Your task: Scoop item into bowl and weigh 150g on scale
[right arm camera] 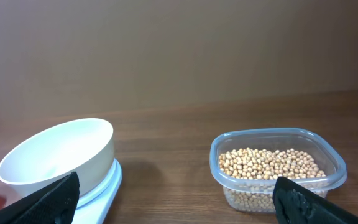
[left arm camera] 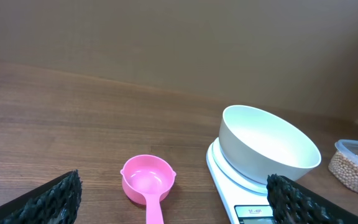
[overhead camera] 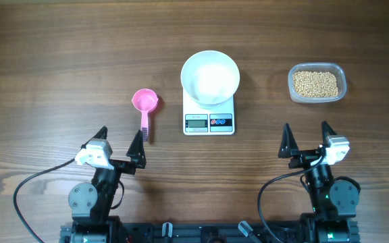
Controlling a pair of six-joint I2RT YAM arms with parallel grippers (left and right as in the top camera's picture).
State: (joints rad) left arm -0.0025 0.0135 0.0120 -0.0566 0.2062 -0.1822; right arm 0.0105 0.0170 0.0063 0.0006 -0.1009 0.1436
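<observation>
I am holding my left gripper [overhead camera: 121, 132] near my edge of the wooden table [overhead camera: 46, 54], its fingers spread wide and gripping nothing. The pink scoop [overhead camera: 144, 101] is lying just ahead of it, cup end away from me. From overhead, the tip of its handle is showing just beside my inner finger, and I cannot tell whether they touch. My right gripper [overhead camera: 305, 125] is likewise gaping wide and pinching nothing. The soybeans [overhead camera: 316, 84] are sitting in a clear plastic tub [overhead camera: 341, 79] ahead of it and slightly to the right, apart from the fingertips. Farther out, between my two grippers, the white bowl [overhead camera: 210, 76] is resting on the white digital scale [overhead camera: 209, 123], whose display is facing me.
</observation>
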